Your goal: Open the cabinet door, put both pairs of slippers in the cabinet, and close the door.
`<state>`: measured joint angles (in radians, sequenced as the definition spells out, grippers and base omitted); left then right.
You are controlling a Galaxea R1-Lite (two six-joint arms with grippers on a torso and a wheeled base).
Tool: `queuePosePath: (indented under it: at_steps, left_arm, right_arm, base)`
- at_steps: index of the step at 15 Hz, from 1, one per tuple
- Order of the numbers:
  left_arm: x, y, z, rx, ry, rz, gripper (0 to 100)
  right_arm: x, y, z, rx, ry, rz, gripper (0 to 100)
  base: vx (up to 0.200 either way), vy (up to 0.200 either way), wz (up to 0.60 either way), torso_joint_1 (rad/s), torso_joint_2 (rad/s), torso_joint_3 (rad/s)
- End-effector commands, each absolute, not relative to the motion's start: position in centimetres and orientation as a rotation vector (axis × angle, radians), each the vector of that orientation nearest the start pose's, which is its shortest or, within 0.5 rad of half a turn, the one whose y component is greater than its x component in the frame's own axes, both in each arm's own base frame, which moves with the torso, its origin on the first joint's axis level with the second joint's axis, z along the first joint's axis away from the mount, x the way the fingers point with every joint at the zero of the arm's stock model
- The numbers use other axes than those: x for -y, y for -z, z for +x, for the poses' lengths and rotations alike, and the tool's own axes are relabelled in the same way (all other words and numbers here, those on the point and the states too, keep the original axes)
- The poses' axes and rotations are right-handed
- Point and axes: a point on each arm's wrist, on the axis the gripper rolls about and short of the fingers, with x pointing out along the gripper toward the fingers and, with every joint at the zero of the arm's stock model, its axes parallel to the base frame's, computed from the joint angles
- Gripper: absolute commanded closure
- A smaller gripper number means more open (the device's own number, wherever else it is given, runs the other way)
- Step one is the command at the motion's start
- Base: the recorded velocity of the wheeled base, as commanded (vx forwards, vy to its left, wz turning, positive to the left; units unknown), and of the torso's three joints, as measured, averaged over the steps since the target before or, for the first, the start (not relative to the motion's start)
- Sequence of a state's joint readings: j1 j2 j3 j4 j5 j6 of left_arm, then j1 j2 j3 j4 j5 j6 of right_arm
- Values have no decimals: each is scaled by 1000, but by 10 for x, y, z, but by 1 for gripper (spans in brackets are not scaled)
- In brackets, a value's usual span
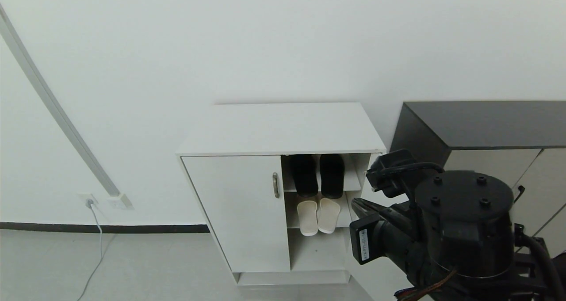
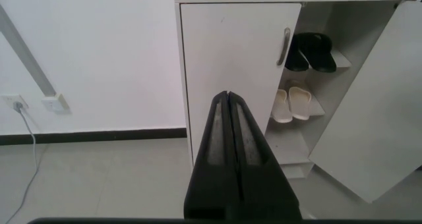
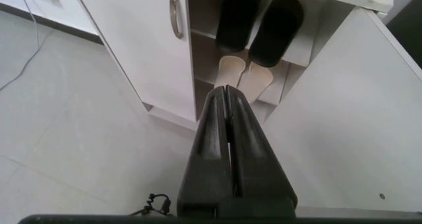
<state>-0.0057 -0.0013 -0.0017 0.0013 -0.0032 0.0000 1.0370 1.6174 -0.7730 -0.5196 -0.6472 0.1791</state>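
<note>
Hovering with both pairs already inside the cabinet (image 1: 283, 128), black pair (image 1: 317, 176) above and white pair (image 1: 318, 216) below, so I judge only the closing is left. My right hand (image 3: 226, 91) and left hand (image 2: 227, 95) are both clenched on nothing, the right one near the open door (image 3: 343, 118), well placed to push it. Left wrist view gives me that door swung wide, while the head view gives the slippers straight on.

Upper shelf (image 1: 352, 181): black slippers (image 1: 331, 177); below (middle shelf (image 1: 292, 217)): white slippers (image 1: 328, 215).
</note>
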Motion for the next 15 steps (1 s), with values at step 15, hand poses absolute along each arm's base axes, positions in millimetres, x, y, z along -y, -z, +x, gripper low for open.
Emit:
queuePosePath:
  at_steps: [15]
  left_arm:
    - [0,-76,-23,0,9,0,100]
  right_arm:
    - [-231,-182,168,-249,-331,-66,100]
  base:
    - [0,0,-280,0,0,1]
